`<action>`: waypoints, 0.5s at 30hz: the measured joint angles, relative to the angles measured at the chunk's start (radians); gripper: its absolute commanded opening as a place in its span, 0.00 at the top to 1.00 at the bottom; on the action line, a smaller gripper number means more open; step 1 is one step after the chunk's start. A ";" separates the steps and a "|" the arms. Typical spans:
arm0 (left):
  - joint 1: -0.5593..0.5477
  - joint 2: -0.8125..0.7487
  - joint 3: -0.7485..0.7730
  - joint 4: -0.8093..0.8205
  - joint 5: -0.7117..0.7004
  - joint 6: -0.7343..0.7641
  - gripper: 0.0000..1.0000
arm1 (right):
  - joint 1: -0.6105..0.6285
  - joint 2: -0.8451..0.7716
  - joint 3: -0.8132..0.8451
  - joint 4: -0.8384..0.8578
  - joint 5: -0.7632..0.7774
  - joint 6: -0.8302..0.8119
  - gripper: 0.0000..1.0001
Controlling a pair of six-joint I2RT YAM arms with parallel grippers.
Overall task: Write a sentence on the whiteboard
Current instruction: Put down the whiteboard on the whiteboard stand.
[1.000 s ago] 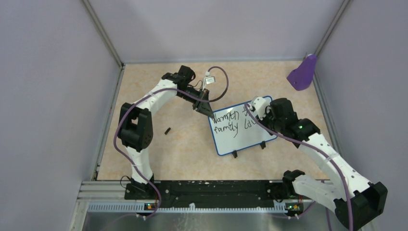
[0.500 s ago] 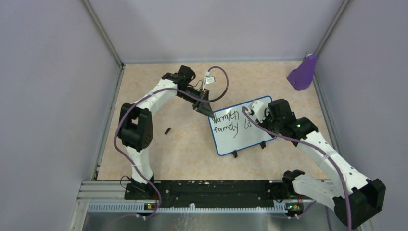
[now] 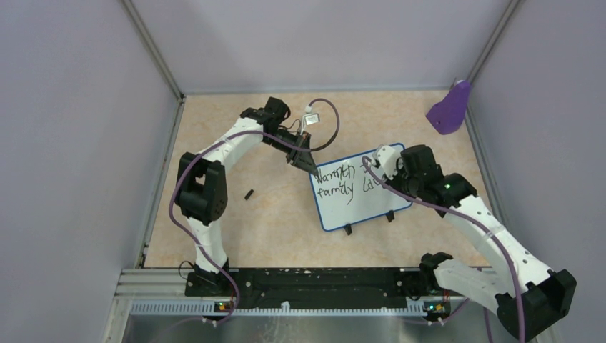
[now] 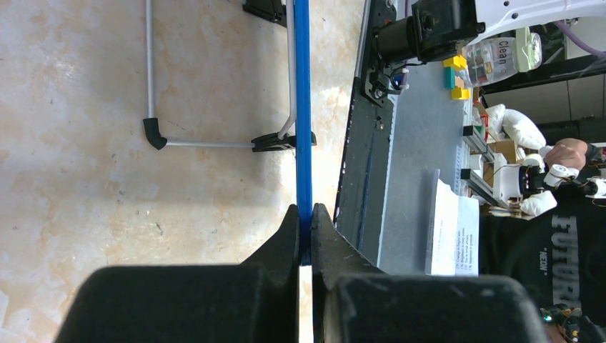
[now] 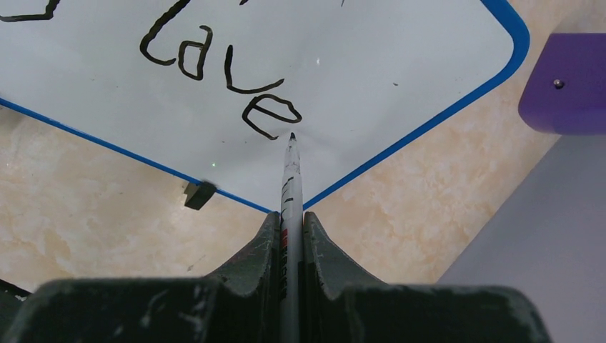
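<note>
Whiteboard (image 3: 361, 193) stands propped up on the tabletop (image 3: 271, 229), middle right of the top view, turned a bit so its long edges slant up to the right. Its 2 black feet (image 3: 349, 229) sit on the lower edge, toward the arm bases

Sentence (image 3: 341, 180) is in black marker, 2 lines, on the upper left part of the board. It reads roughly "Warmth" plus a word hidden by the right arm, then "family love". In the right wrist view the last word is at the top of the frame, with white board below and to the right of it

Left tool (image 4: 305, 214) is clamped tight on the board's thin blue rim. The top view puts this grip at the board's upper left corner

Right tool (image 5: 290, 218) is closed around a marker (image 5: 291, 171), barrel pinched between both fingers and pointing up the frame. The black tip is on the board surface, right at the tail of the final "e"

Purple scoop (image 3: 450, 108) sits in the upper right corner of the tabletop, well apart from the board

Small black piece (image 3: 249, 194) lies on the tabletop left of the board, near the left arm; too small to tell what it is
</note>
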 measured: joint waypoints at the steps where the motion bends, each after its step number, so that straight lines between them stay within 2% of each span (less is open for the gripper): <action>1: 0.000 0.000 0.000 0.000 0.000 0.000 1.00 | 0.000 -0.002 0.001 0.002 0.003 0.000 1.00; 15: 0.000 0.000 0.000 -0.001 -0.001 0.003 1.00 | 0.000 0.022 -0.021 0.027 0.053 -0.018 1.00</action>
